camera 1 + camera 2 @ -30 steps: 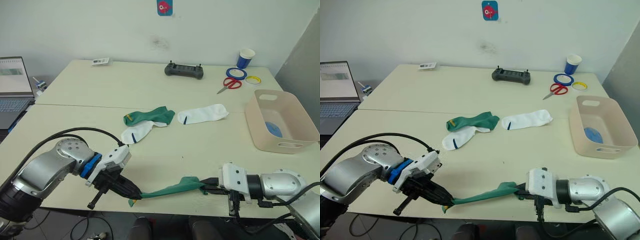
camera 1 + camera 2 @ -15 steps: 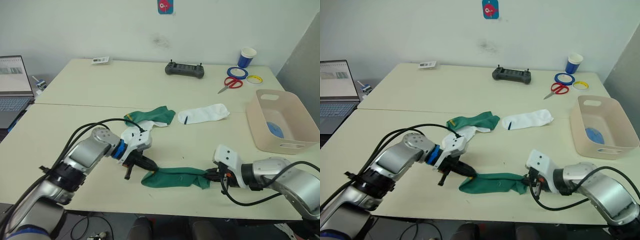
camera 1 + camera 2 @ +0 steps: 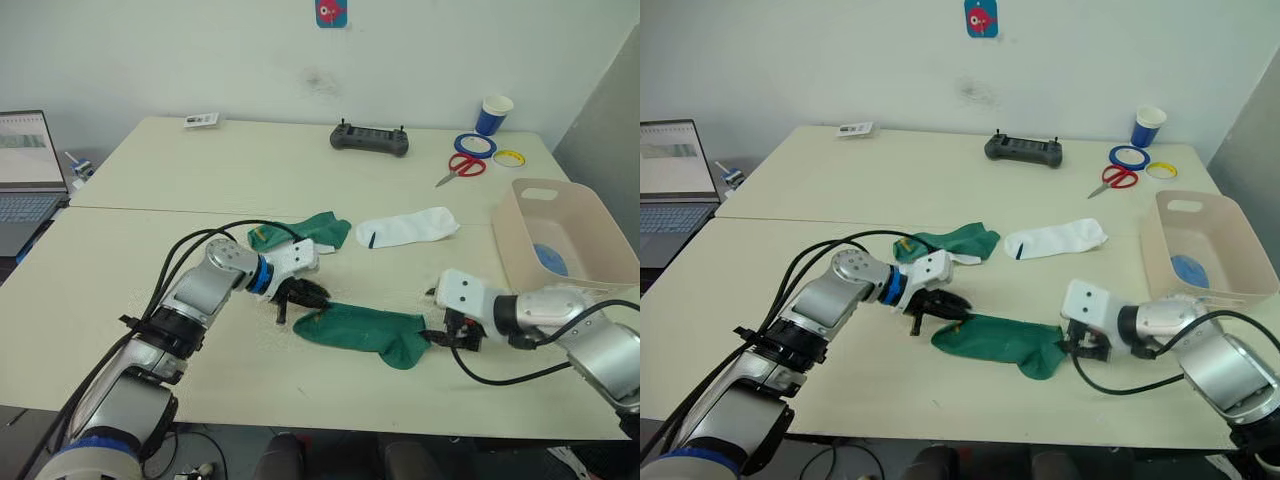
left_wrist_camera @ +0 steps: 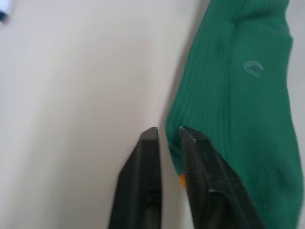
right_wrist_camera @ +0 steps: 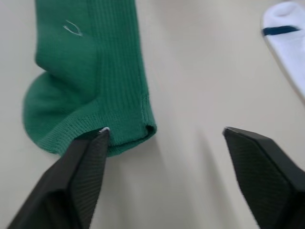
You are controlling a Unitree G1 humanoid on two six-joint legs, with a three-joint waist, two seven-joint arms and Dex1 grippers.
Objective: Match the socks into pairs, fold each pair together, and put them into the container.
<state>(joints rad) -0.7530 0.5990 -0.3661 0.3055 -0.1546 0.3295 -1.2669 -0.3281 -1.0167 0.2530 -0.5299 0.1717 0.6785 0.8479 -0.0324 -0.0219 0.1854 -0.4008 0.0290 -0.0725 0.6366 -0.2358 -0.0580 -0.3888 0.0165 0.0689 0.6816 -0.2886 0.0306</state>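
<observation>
Green sock (image 3: 366,332) lies flat near the table's (image 3: 150,190) front edge. Left tool (image 4: 167,140), nearly closed, has just let go of its toe; right tool (image 5: 162,157) gapes wide, holding nothing, beside the cuff. Now carry the second green sock (image 3: 300,230) over, edges aligned.

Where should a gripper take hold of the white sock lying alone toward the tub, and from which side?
I'd pinch the white sock at its cuff end, away from the dark mark. It lies flat and apart from the green sock, with bare table on its near side, so coming from above on that side looks easiest.
</observation>
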